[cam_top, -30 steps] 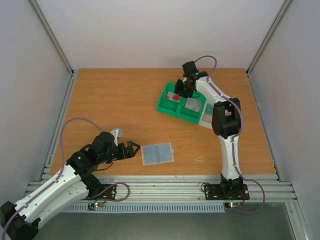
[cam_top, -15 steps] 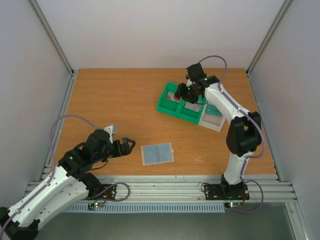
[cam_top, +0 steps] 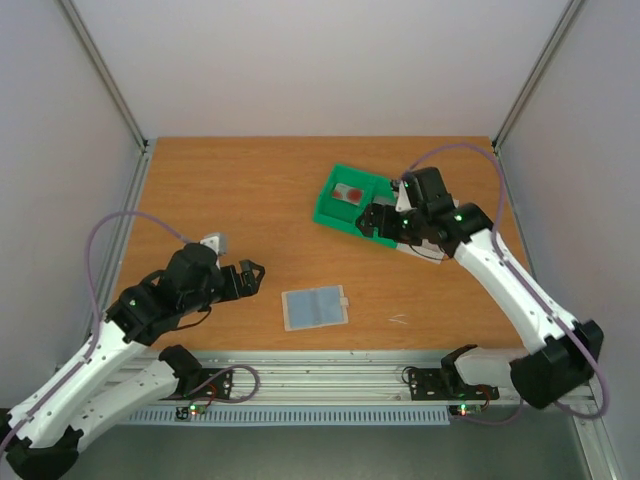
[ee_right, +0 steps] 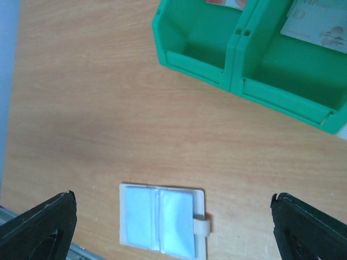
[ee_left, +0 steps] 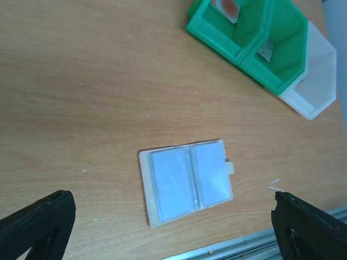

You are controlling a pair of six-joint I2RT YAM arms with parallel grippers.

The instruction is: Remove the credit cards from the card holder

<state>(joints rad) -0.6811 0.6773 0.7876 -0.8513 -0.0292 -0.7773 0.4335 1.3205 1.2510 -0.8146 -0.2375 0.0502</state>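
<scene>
Jaws left and right stand apart, card holder (ee_left: 187, 181) lying seemingly flat, touching neither.

Matt wood meeting glossy plastic

The table (cam_top: 230, 200) is showing matt, orange-brown wood grain; the card holder (ee_left: 187, 181) is giving off a soft plastic sheen inside; the green tray (ee_left: 216, 39) is looking like smooth glossy plastic, the white tray (ee_left: 320, 81) milky and translucent.

— How do your arms sit?
— My left arm (cam_top: 140, 318) is folded low by its base, left gripper (cam_top: 250, 274) pointing right, jaws wide apart and empty.
— And the other?
— My right arm (cam_top: 512, 292) stretches forward, right gripper (cam_top: 372, 219) facing left, jaws wide, empty too.
</scene>
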